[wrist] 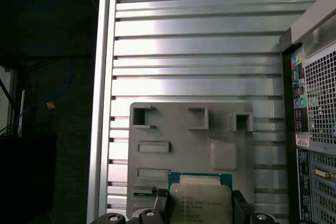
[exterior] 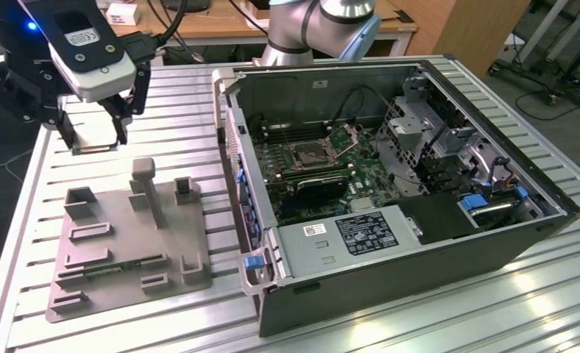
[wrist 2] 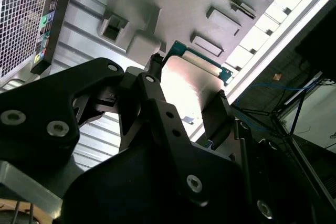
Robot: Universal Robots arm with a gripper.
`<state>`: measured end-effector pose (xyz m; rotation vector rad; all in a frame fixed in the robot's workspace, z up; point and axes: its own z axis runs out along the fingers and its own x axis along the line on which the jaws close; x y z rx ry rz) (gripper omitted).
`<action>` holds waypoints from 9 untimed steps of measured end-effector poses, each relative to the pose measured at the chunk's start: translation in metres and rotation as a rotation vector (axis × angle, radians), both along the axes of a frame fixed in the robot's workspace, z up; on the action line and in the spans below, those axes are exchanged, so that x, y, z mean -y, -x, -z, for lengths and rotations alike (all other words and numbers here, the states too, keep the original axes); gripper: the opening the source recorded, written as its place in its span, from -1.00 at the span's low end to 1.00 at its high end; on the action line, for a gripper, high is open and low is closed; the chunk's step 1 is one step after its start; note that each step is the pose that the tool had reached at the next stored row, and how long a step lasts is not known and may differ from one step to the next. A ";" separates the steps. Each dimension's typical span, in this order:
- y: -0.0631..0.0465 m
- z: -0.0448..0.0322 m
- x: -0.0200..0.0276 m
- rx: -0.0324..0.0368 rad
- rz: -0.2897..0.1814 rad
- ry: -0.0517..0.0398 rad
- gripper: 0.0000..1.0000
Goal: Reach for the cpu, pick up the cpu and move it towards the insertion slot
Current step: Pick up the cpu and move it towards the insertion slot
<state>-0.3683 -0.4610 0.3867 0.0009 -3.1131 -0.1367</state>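
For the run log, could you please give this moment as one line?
gripper: shut on cpu; cpu: above table near grey fixture; insertion slot: lid open

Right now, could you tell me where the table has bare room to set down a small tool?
Bare slats lie between the grey fixture and the table's far edge, though the gripper, shut on the cpu, hangs over part of it. Another bare strip runs in front of the computer case. Between fixture and case it is tight.
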 end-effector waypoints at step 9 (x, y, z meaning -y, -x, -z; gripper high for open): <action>-0.002 0.0000 0.0000 -0.0001 0.000 0.0000 0.09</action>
